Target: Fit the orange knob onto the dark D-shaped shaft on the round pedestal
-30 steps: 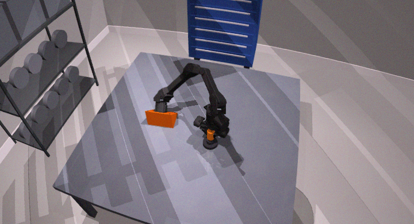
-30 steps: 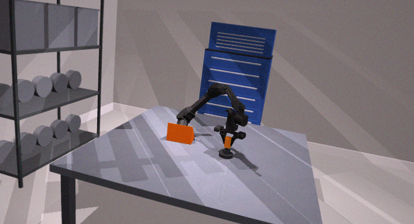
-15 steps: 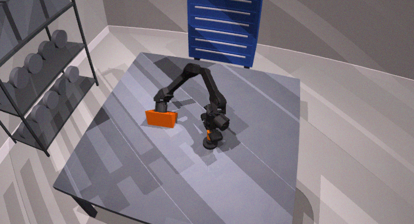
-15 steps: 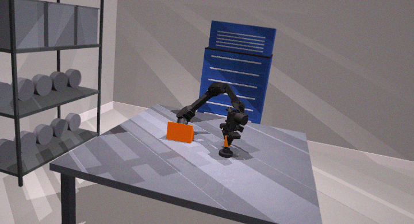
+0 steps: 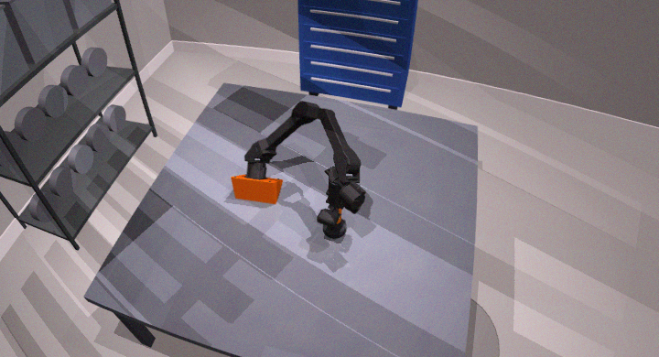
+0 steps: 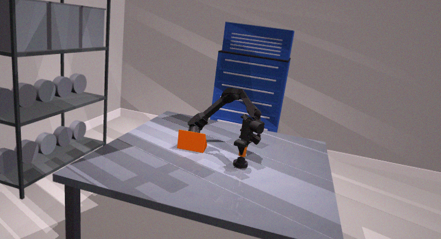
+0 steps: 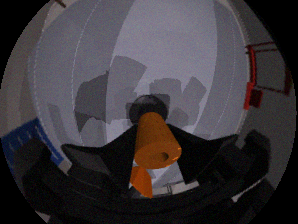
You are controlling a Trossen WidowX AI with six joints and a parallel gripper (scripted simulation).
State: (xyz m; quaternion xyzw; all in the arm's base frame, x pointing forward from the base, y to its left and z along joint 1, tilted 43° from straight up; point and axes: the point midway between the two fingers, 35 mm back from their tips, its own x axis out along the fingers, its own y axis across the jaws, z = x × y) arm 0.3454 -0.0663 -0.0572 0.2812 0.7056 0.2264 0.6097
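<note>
Pincer [image 5: 336, 216] [image 6: 242, 148] [image 7: 152, 127] clamped around the orange knob [image 5: 340, 220] [image 6: 243, 152] [image 7: 156, 142], you hold it over the round pedestal [image 5: 334, 229] [image 6: 240, 163] [image 7: 148, 107] just below; pressing with the flats misaligned could jam or twist the knob.

The dark shaft is out of sight in every view. The shelving unit [image 5: 134, 72] [image 6: 107, 70] runs past the left edge, its upper part cropped.

2 dark fingers of the gripper [image 7: 157, 146] grip the orange knob [image 7: 150, 134], 1 on its left, 1 on its right. The knob's near end shows 1 hole; its far end meets the dark pedestal [image 7: 146, 106] in view, contact unclear.
</note>
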